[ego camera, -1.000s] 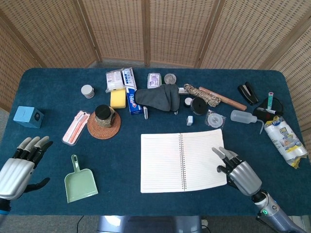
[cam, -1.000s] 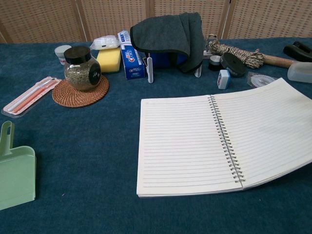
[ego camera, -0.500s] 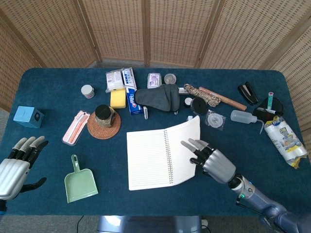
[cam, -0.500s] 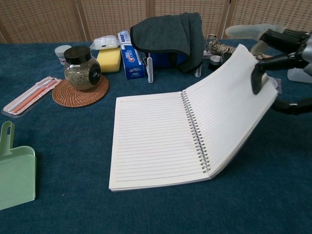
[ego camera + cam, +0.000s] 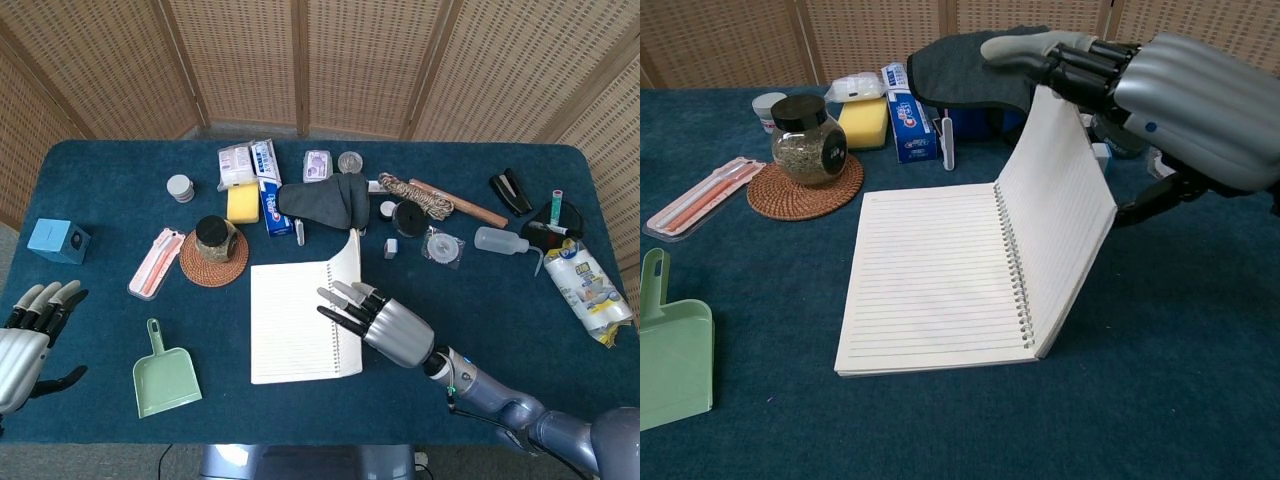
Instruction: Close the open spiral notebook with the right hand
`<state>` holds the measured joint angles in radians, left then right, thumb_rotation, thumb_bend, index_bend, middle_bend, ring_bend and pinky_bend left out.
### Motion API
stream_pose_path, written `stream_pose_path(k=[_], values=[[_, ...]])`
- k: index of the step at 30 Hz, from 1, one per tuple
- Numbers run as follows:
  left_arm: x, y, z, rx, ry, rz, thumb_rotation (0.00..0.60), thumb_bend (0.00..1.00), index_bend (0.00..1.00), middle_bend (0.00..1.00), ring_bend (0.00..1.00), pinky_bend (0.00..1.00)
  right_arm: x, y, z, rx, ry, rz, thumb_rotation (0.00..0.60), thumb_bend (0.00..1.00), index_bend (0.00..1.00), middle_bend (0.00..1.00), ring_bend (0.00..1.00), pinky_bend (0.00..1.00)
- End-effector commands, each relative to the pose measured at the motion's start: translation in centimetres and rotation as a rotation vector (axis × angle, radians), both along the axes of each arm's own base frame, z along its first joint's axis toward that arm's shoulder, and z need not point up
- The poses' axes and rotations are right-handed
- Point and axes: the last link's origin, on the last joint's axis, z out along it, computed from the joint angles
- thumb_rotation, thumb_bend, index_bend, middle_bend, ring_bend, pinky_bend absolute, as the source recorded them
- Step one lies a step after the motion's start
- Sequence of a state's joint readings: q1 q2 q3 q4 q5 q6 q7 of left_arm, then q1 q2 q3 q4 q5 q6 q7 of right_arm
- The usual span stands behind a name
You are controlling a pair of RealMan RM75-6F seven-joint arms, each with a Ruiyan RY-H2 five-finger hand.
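Observation:
The spiral notebook (image 5: 292, 322) lies mid-table with its left lined page flat (image 5: 930, 282). Its right half (image 5: 1060, 215) stands nearly upright, tipped slightly rightward above the spiral. My right hand (image 5: 385, 328) is behind that raised half, fingers (image 5: 1080, 58) stretched straight over its top edge and pressing on its back; it grips nothing. The same hand fills the upper right of the chest view (image 5: 1185, 90). My left hand (image 5: 25, 335) hovers at the table's left front edge, fingers apart and empty.
A green dustpan (image 5: 165, 378) lies left of the notebook. Behind it stand a jar on a woven coaster (image 5: 213, 242), a yellow sponge (image 5: 242, 203), a toothpaste box (image 5: 908, 125) and a grey cloth (image 5: 325, 200). A blue cube (image 5: 58, 240) sits far left, bottles and a packet far right.
The right hand swept left, pushing the notebook's right half from a low tilt to nearly upright. The whole notebook slid left. The left hand barely moved.

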<state>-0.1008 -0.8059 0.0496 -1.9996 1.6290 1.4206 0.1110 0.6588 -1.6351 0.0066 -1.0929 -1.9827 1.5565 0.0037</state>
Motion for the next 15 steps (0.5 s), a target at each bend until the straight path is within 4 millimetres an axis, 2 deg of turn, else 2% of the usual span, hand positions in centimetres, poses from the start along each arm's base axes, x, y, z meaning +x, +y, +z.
stream_pose_path(k=[1,15], values=[[-0.1,0.0,0.1,0.002,-0.001,0.001,0.6,0.15,0.0,0.0,0.0,0.02,0.5,-0.2,-0.3,0.004,-0.024,-0.021,0.6,0.16,0.0,0.0,0.06,0.3],[-0.2,0.0,0.2,0.005,-0.01,-0.001,0.6,0.15,0.0,0.0,0.0,0.02,2.4,-1.9,-0.9,0.1,-0.245,-0.213,0.6,0.16,0.0,0.0,0.09,0.32]])
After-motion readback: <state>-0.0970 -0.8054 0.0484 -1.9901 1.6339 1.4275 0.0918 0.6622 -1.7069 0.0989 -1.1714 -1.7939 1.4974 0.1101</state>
